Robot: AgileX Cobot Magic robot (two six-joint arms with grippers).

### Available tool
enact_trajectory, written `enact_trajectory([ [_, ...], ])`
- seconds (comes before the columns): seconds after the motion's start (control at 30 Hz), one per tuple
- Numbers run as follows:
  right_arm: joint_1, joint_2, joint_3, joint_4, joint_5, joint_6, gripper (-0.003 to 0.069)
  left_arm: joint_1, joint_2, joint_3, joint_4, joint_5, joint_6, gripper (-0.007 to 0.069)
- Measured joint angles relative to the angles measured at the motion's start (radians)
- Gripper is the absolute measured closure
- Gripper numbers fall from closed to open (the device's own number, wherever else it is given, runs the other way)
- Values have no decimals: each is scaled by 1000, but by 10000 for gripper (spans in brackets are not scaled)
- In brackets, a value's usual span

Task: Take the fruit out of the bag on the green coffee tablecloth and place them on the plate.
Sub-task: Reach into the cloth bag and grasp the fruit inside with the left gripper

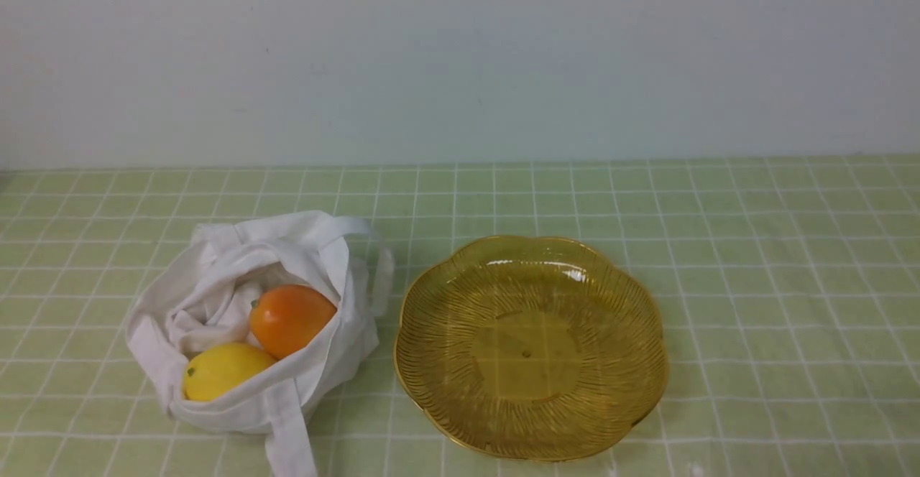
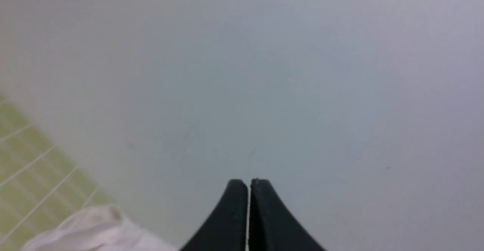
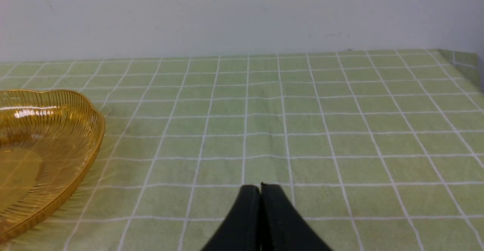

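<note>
Pressing together with only a hairline seam between them, the two black fingers (image 2: 230,220) of the left end effector (image 2: 248,185) grip nothing. Its wrist view looks mostly at the pale wall (image 2: 264,73), with a fold of the bag (image 2: 94,228) and a strip of the green coffee tablecloth (image 2: 26,160) at one edge. The right end effector (image 3: 260,188) is likewise closed on nothing, poised over bare squares of the cloth, with the plate (image 3: 49,130) off to one side and clear of it. Neither end effector shows in the front view. There the bag lies slumped on the robot's left part of the tablecloth, its mouth open toward the camera and one strap handle (image 1: 291,441) trailing forward. Both pieces of fruit sit inside it: the orange mango (image 1: 291,319) farther back, and the yellow lemon (image 1: 219,371) nearer and to its left, resting against it, dark stem dot turned leftward. The plate stands just right of the bag, and the white grid lines show through its ribbed amber floor.
</note>
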Motion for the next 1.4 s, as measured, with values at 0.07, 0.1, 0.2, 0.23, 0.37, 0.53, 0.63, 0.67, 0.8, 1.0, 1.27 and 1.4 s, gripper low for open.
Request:
enact_trajectory([
  [0.07, 0, 0, 0, 0, 0, 0, 674, 0, 58, -120, 48, 93, 75, 632],
  [0.1, 0, 0, 0, 0, 0, 0, 674, 0, 93, -161, 65, 140, 104, 632],
  [0.2, 0, 0, 0, 0, 0, 0, 674, 0, 234, -276, 109, 308, 185, 632],
  [0.23, 0, 0, 0, 0, 0, 0, 674, 0, 340, -338, 134, 437, 220, 632],
  [0.37, 0, 0, 0, 0, 0, 0, 674, 0, 680, -501, 252, 739, 265, 632],
  [0.53, 0, 0, 0, 0, 0, 0, 674, 0, 1037, -686, 440, 897, 284, 632],
  [0.63, 0, 0, 0, 0, 0, 0, 674, 0, 1165, -795, 508, 938, 280, 632],
  [0.67, 0, 0, 0, 0, 0, 0, 674, 0, 1202, -831, 515, 944, 281, 632],
  [0.8, 0, 0, 0, 0, 0, 0, 674, 0, 1287, -883, 517, 963, 308, 632],
  [1.0, 0, 0, 0, 0, 0, 0, 674, 0, 1343, -889, 513, 940, 413, 610],
  [1.27, 0, 0, 0, 0, 0, 0, 674, 0, 1440, -890, 464, 825, 445, 337],
  [1.4, 0, 0, 0, 0, 0, 0, 674, 0, 1504, -890, 463, 803, 445, 135],
])
